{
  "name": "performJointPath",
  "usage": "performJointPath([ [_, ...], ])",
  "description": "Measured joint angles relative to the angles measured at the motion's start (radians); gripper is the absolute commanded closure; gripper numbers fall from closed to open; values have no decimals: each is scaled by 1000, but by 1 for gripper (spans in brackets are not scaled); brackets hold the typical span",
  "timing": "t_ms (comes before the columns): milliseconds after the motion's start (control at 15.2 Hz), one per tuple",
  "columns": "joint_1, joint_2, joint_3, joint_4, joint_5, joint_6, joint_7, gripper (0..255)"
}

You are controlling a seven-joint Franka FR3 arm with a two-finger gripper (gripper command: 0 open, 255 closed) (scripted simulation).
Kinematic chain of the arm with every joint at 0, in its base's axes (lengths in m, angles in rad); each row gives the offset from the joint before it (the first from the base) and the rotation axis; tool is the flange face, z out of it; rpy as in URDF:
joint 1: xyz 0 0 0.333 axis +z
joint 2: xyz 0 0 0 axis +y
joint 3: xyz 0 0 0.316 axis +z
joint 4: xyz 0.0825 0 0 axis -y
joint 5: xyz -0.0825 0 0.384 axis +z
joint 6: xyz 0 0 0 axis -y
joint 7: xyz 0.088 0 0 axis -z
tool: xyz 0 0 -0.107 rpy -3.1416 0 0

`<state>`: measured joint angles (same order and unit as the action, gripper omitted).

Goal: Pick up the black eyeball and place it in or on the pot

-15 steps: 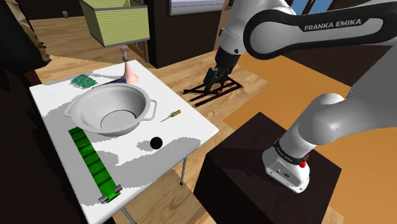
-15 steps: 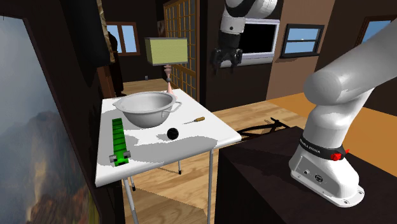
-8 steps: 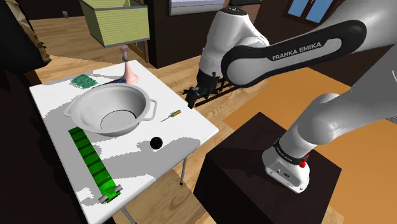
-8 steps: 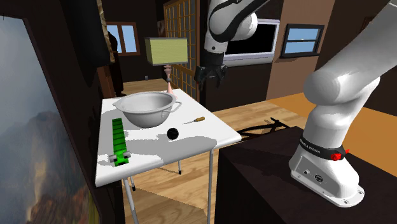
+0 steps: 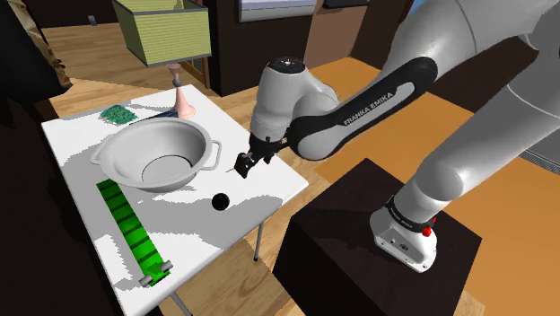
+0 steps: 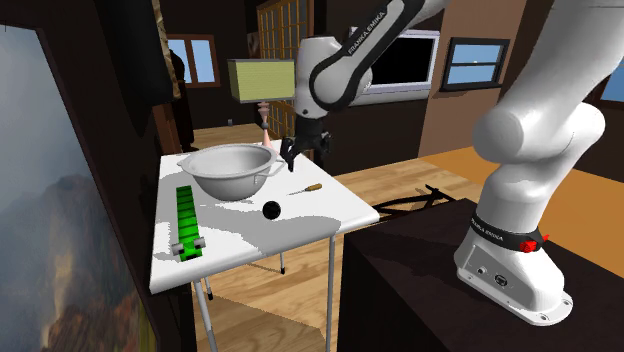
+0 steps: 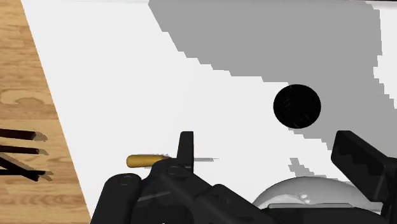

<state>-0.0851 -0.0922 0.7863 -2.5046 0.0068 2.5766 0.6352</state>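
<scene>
The black eyeball (image 5: 219, 202) is a small black ball lying on the white table (image 5: 81, 135), near the edge that faces the stand. The pot (image 5: 121, 157) is a wide grey bowl with side handles, standing upright in the middle of the table. My gripper (image 5: 243, 168) hovers low over the table between the pot's handle and the ball, with nothing in it. In the wrist view its fingers (image 7: 185, 149) stand well apart, and the ball (image 7: 297, 106) lies ahead of them, untouched. In the second exterior view the gripper (image 6: 289, 158) hangs beside the pot (image 6: 230, 182), above the ball (image 6: 271, 209).
A small screwdriver with a yellow handle (image 6: 307, 188) lies under the gripper. A long green strip (image 5: 130, 229) lies along the table's left side. A lamp with a pink foot (image 5: 184, 104) and a green board (image 5: 117, 113) stand at the far end. The stand (image 5: 377, 233) is close by.
The arm has swung down and across from above the floor beyond the table. The gripper now hangs low over the table by the screwdriver. Its fingers stay apart; the ball has not moved.
</scene>
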Motion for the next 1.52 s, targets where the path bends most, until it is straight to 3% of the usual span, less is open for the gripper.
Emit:
performJointPath([
  [132, -21, 142, 27, 62, -193, 33, 170, 0],
  [330, 48, 312, -37, 143, -443, 51, 384, 0],
  [660, 225, 528, -176, 310, -669, 38, 599, 0],
  [1188, 311, 656, -274, 384, -783, 78, 686, 0],
  [1518, 321, 673, -286, 393, -797, 85, 697, 0],
])
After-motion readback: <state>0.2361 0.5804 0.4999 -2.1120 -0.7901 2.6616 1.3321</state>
